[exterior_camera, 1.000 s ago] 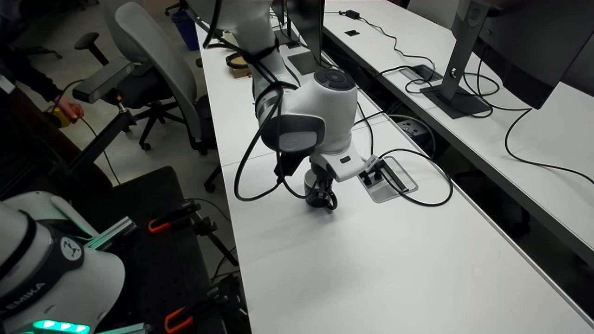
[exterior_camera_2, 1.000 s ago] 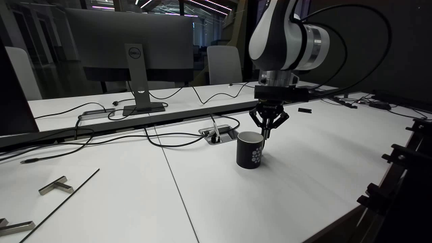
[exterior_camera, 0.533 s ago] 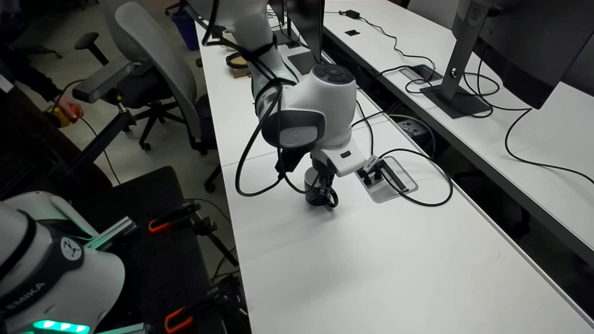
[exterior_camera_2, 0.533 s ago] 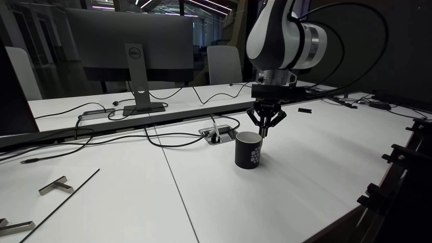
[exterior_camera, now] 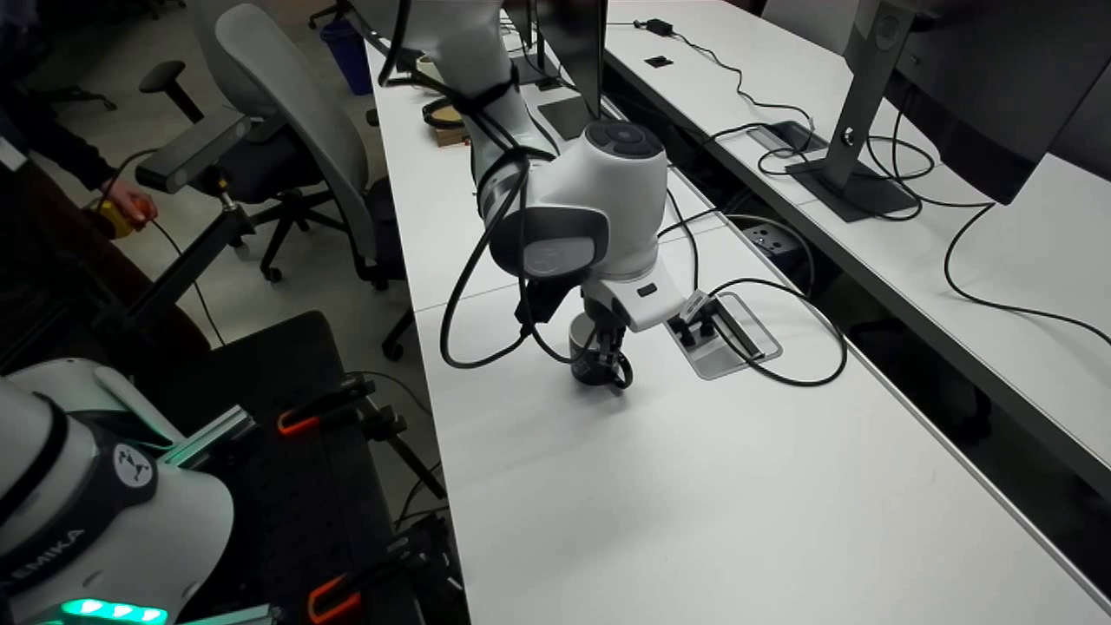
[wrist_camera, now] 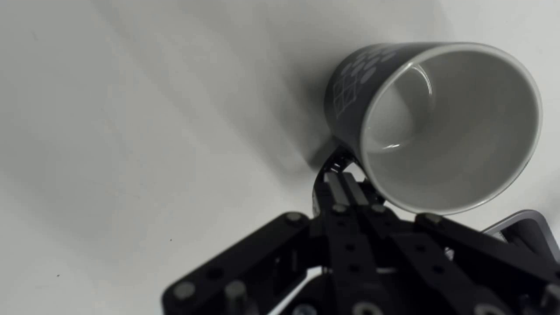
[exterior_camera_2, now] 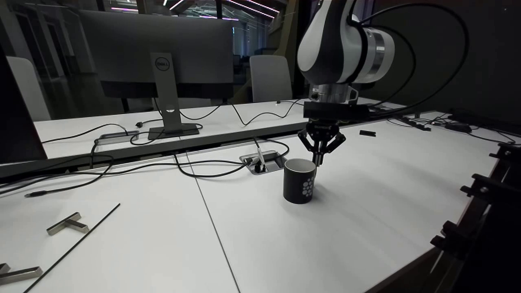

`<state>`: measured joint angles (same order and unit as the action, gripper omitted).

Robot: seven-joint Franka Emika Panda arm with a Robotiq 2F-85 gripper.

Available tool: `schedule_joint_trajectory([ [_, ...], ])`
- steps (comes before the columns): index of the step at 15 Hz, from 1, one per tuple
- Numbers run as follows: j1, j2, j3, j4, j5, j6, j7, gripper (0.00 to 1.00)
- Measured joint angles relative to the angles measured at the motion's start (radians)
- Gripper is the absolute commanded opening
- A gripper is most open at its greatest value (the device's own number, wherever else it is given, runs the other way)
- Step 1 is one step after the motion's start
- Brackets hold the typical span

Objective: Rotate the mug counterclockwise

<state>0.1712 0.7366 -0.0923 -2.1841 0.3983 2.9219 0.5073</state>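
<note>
One mug (exterior_camera_2: pixel 296 185): it is standing upright on the tabletop (exterior_camera_2: pixel 358 228), with its round mouth facing up.
Handle (wrist_camera: pixel 333 163): it is sticking out of the mug's side, and my hand (wrist_camera: pixel 340 176) is hanging there too.
Hand: its two fingers (wrist_camera: pixel 337 189) are pressing together, side by side, with nothing showing between them, so I am not gripping the mug. The tips are pointing down at the loop. I am not able to tell if they are poking into it or touching it.
Cable box (exterior_camera: pixel 713 363): it is lying in the tabletop near the mug, and a gap is showing between them.
Reach to the handle: this part is looking done to me.
Turn of the mug: I am guessing that I am using the fingers like a stick, to push the handle round. I am not able to say how much turning is done, because no mark is showing where to stop.
Left to do: I am thinking of some counterclockwise pushing, probably, and then lifting the hand away.
</note>
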Motion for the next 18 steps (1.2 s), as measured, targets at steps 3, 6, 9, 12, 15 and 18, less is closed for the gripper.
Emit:
schedule_joint_trajectory([
  [3,0.0,0.0,0.0,0.0,0.0,0.0,0.0,0.0],
  [6,0.0,0.0,0.0,0.0,0.0,0.0,0.0,0.0],
  [9,-0.003,0.0,0.003,0.0,0.0,0.0,0.0,0.34],
  [12,-0.018,0.0,0.019,0.0,0.0,0.0,0.0,0.56],
  [15,-0.035,0.0,0.033,0.0,0.001,0.001,0.0,0.78],
  [18,-0.047,0.0,0.042,0.001,0.001,0.001,-0.001,0.99],
])
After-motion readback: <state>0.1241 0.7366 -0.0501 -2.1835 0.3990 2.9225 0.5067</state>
